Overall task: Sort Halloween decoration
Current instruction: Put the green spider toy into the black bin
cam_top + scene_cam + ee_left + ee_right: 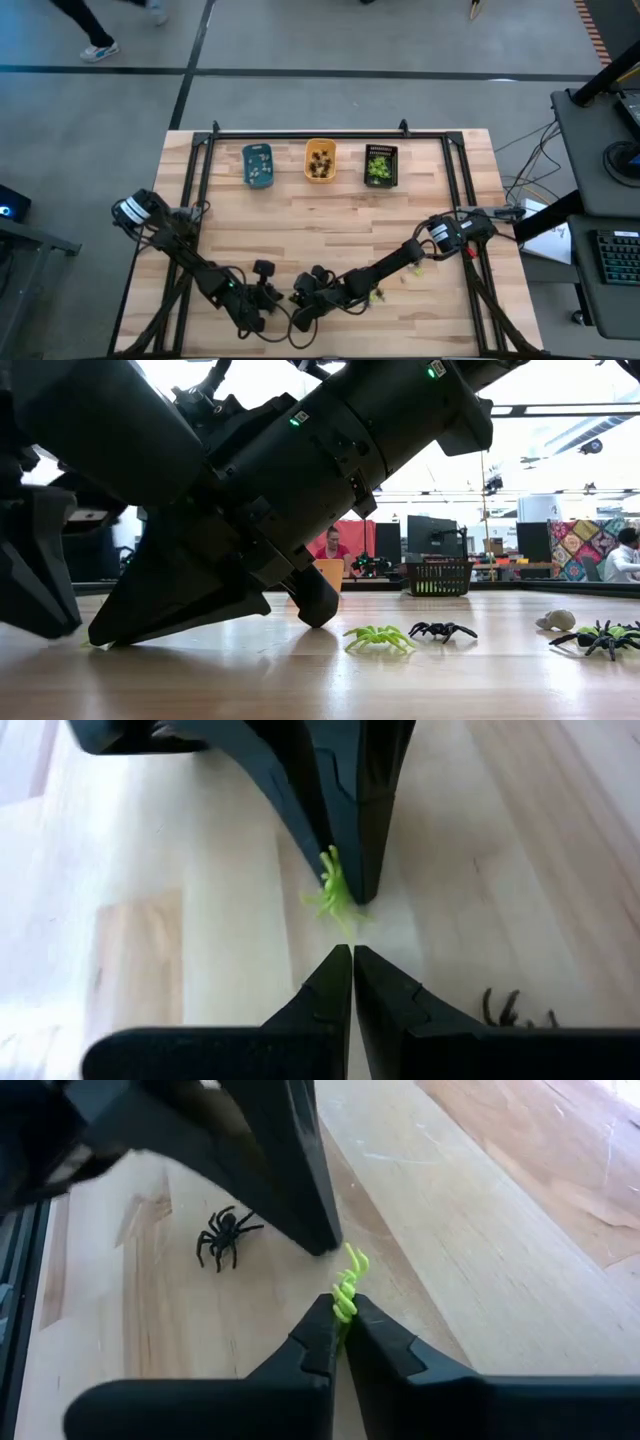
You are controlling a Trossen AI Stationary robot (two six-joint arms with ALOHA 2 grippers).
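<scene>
Right claw (338, 1323) pinches a tiny yellow-green spider (347, 1285), its legs curled.

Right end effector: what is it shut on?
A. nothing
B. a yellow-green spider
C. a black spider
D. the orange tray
B: in the right wrist view the right end effector is pinched shut on a yellow-green spider, while the black spider lies apart on the table.
</scene>
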